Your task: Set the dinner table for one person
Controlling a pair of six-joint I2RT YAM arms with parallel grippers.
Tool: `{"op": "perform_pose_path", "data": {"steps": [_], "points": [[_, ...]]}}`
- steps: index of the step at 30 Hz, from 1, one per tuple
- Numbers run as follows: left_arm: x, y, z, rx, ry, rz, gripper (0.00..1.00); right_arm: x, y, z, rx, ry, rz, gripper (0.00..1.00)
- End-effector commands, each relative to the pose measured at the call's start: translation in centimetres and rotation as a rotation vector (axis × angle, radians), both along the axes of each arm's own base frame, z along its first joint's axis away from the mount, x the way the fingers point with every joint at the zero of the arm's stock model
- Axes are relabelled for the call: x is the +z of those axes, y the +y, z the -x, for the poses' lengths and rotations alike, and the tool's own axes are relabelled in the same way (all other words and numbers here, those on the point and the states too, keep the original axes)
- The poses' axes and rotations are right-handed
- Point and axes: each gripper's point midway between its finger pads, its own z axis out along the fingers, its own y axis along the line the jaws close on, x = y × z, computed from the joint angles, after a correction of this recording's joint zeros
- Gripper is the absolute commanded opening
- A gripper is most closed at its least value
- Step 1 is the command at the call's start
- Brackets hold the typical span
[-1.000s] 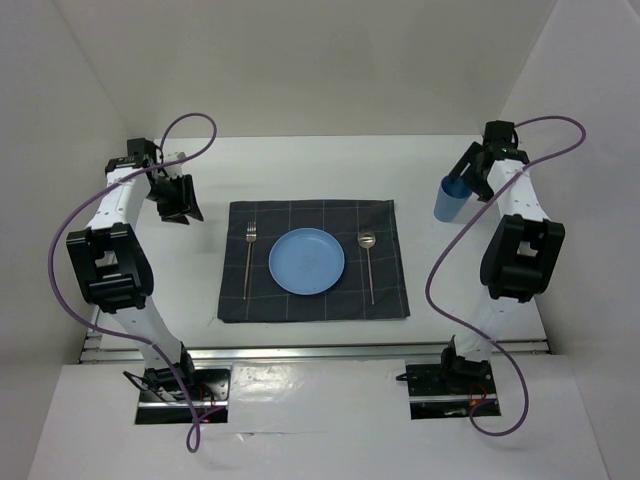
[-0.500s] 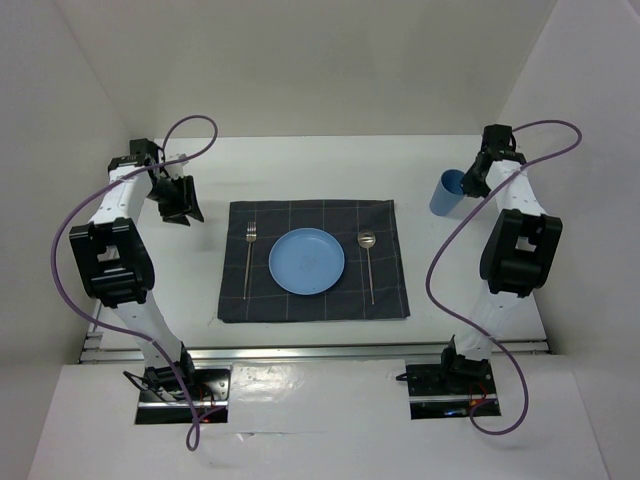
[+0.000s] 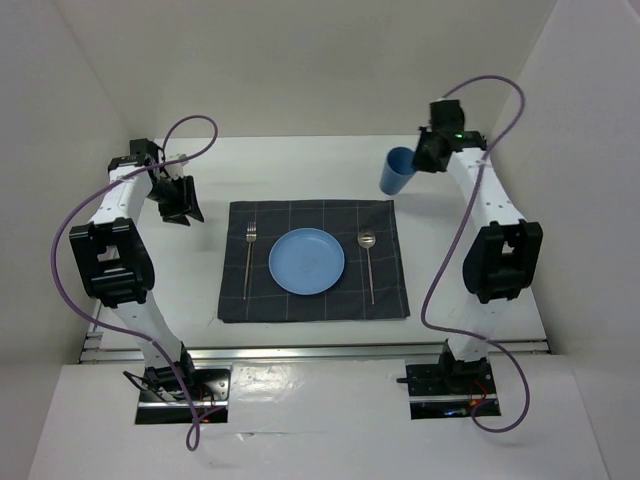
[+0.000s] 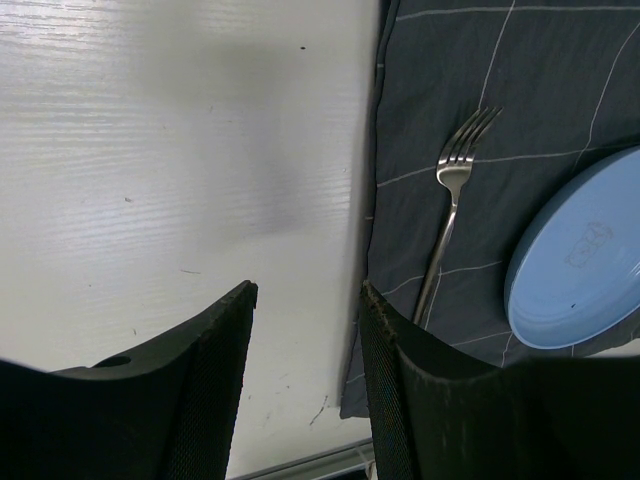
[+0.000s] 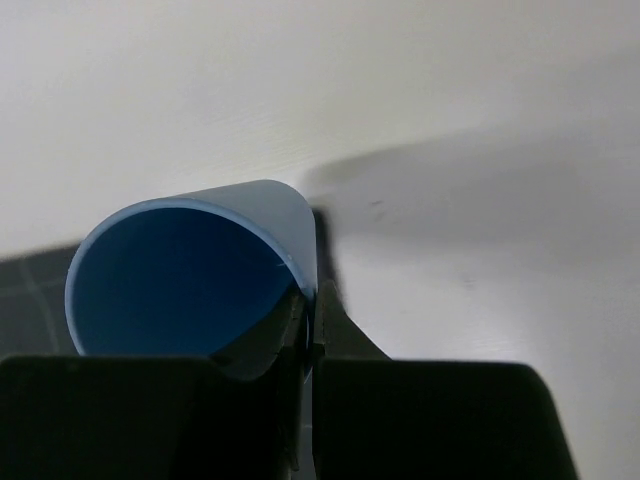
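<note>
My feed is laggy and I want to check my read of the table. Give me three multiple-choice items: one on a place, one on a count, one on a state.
1. Where does the fork lie?
A) on the placemat, left of the plate
B) right of the plate
C) on the plate

2. How many pieces of cutlery lie on the placemat?
A) one
B) two
C) three

3. The right gripper is:
A) open and empty
B) shut on the blue cup
C) shut on nothing

Answers:
1 A: the fork lies on the cloth beside the plate's left edge.
2 B: only the fork and spoon are there.
3 B: the wrist view shows its fingers pinching the cup's wall.
</note>
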Motion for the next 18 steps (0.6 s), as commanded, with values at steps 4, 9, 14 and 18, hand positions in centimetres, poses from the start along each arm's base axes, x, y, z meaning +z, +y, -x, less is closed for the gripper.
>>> {"op": "perform_pose_path", "data": {"steps": [4,9,14,18], "points": [[1.2,-0.3,-0.2,-0.019,-0.037,0.008,0.54,-1.2,8.2,1.6,0.191,0.099,0.062,0.00],[1.2,-0.4,-0.2,-0.022,-0.039,0.016,0.54,-4.1,11.0,2.3,0.266,0.198,0.070,0.00],[1.2,-0.4,-0.2,-0.022,-0.039,0.016,0.54,-5.5,12.1,1.9,0.275,0.242,0.115,0.00],[1.2,-0.4,-0.2,-0.022,-0.039,0.016,0.54,-5.7,12.4,1.1,0.274,0.225,0.113,0.00]]}}
